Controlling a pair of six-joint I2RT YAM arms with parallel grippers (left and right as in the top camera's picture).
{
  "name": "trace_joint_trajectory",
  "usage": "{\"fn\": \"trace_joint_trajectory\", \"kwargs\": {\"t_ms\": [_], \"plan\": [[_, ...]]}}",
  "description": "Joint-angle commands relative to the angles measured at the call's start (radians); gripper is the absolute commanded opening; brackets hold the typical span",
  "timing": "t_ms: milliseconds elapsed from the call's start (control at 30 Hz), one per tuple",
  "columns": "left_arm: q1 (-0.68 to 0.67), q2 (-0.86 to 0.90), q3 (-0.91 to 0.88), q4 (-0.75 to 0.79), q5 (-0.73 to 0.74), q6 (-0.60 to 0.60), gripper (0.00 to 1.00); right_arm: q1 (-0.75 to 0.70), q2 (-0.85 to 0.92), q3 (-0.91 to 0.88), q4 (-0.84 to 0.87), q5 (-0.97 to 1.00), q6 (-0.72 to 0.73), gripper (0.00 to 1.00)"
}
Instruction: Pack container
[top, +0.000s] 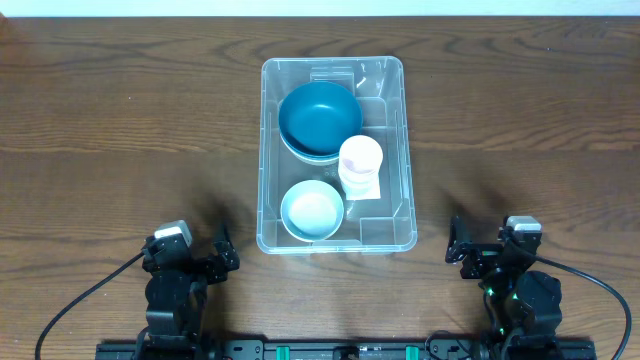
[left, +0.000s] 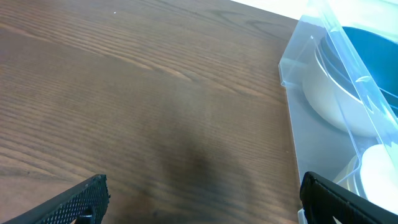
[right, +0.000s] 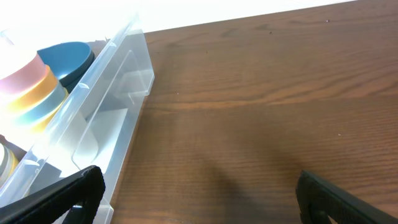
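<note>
container (top: 388, 222), cup stack (right: 25, 87) colours only from right wrist, left gripper (left: 205, 205), right gripper (right: 199, 199) both spread empty

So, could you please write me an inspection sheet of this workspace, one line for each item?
Surface: dark wooden table, grain visible.
Job's things: clear container at the centre, holding a dark blue bowl, a light blue bowl and a stack of cups.
Clutter: nothing seen outside the container.
Grippers: left pincer open, right pincer open; both empty, low over the table, apart from the container.
Cables: left cable and right cable, black, run from the arms toward the near edge.
Surroundings: pale strip beyond the far table edge; nothing else seen.
</note>
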Motion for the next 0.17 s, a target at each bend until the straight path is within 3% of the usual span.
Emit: {"fn": "trace_joint_trajectory", "kwargs": {"t_ms": [0, 133], "plan": [[0.005, -0.007, -0.014, 0.000, 0.007, 0.009, 0.98, -0.005, -0.008, -0.003, 0.001, -0.003, -0.013, 0.99], [0.005, -0.007, -0.014, 0.001, 0.007, 0.009, 0.98, -0.005, -0.008, -0.003, 0.001, -0.003, -0.014, 0.99]]}}
